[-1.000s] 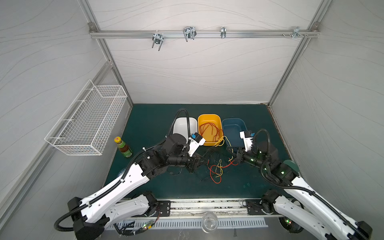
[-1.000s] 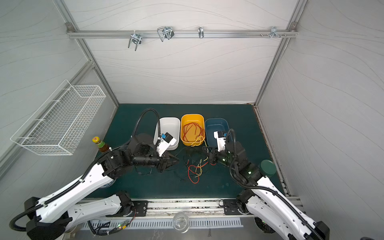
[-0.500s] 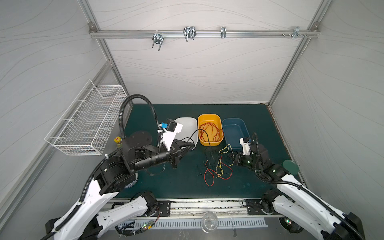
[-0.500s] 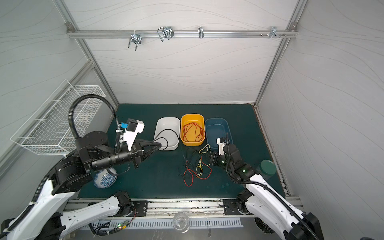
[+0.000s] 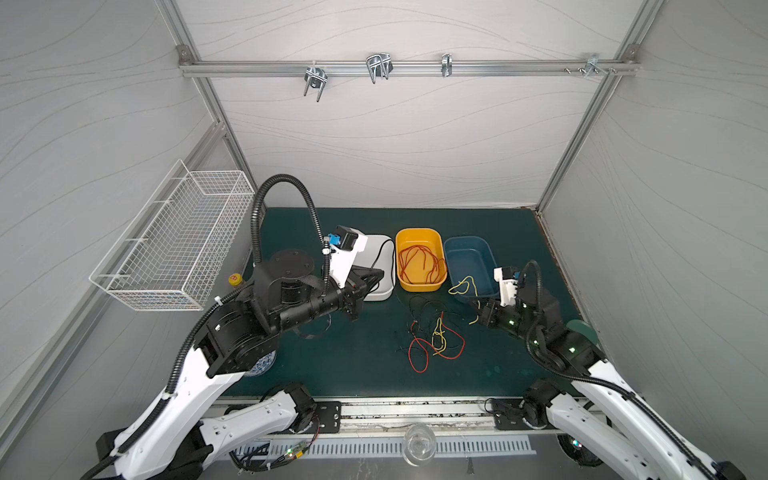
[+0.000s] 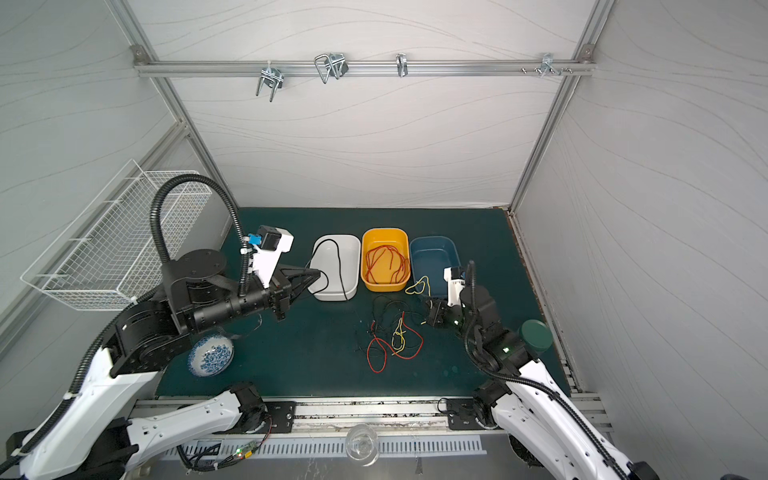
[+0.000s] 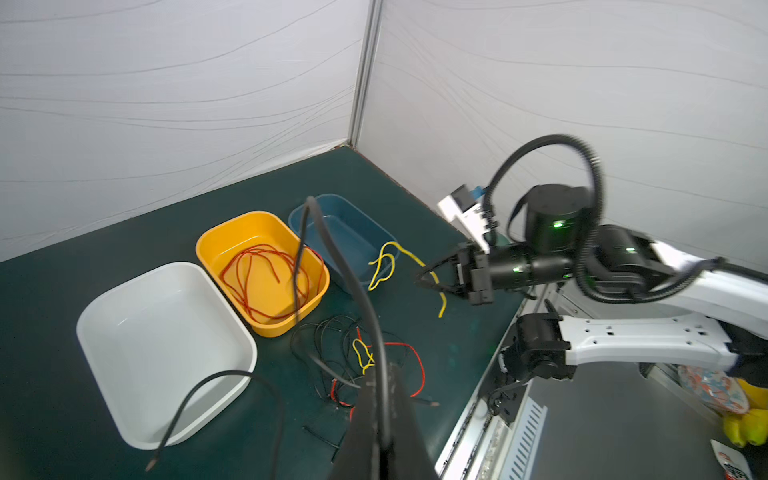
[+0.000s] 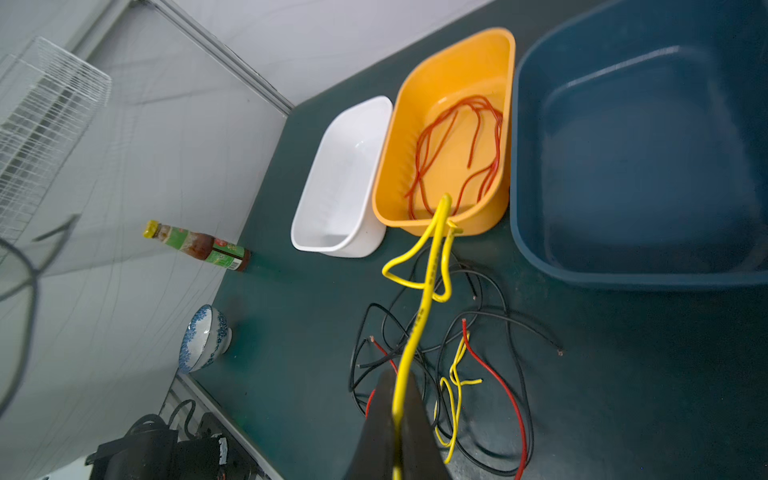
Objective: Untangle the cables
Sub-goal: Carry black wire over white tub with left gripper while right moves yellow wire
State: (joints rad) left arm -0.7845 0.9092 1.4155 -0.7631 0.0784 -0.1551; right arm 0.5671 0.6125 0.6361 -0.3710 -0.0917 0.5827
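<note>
Top views: my left gripper [image 6: 313,275] is clamped on a black cable [image 6: 339,266] that loops over the white bin [image 6: 332,237] — my right gripper [image 5: 483,309] pinches a yellow cable [image 5: 458,286] by the blue bin [image 5: 492,257].
Left wrist: jaws closed, black cable arching up; the tangle [image 7: 353,345] of red, black and yellow cables lies on the mat [image 7: 83,249] beside the yellow bin [image 7: 286,326].
Right wrist: jaws tight on the yellow cable — a red cable [image 8: 496,137] lies coiled in the yellow bin.

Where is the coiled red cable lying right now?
In both top views the coiled red cable lies inside the yellow tub, the middle one, between the white tub and the blue tub.
</note>
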